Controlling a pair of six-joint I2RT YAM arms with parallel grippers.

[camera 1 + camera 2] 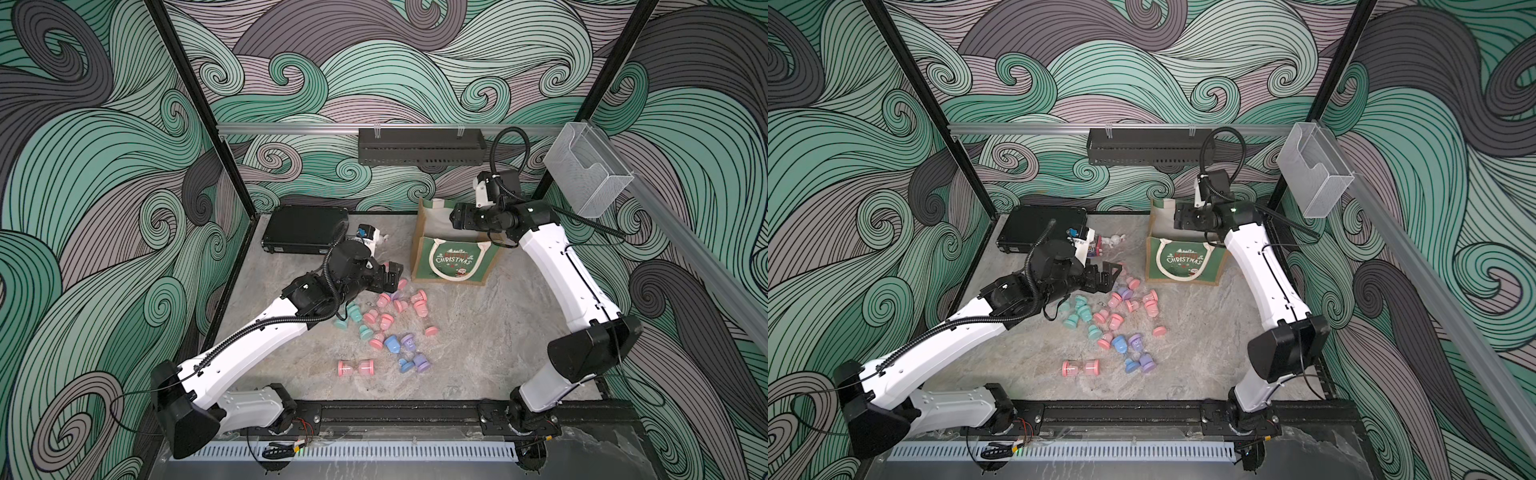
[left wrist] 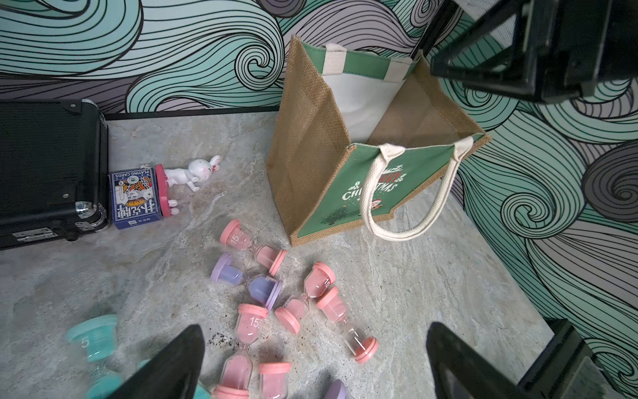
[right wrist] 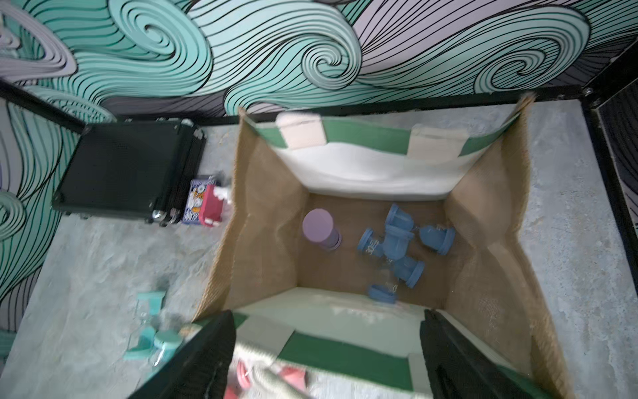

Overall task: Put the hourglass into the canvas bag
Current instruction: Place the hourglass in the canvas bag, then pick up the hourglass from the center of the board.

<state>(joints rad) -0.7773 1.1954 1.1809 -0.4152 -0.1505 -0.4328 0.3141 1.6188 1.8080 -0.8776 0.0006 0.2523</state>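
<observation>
The canvas bag (image 1: pixel 453 262) (image 1: pixel 1183 262) stands open at the back right, its green "Christmas" front facing me. My right gripper (image 1: pixel 455 218) (image 3: pixel 327 312) hovers over the bag's mouth, open with nothing between its fingers. On the bag's floor lie several blue hourglasses (image 3: pixel 397 241), and a purple hourglass (image 3: pixel 319 228) stands beside them. Many pink, teal, purple and blue hourglasses (image 1: pixel 386 320) (image 2: pixel 252 324) lie scattered on the table left of the bag. My left gripper (image 1: pixel 392 276) (image 2: pixel 316 328) hangs open well above that pile, holding nothing.
A flat black hard case (image 1: pixel 305 228) lies at the back left, with a playing-card box (image 2: pixel 134 198) and a white rabbit figure (image 2: pixel 193 172) beside it. A black tray (image 1: pixel 419 145) hangs on the back wall and a clear holder (image 1: pixel 586 174) on the right rail.
</observation>
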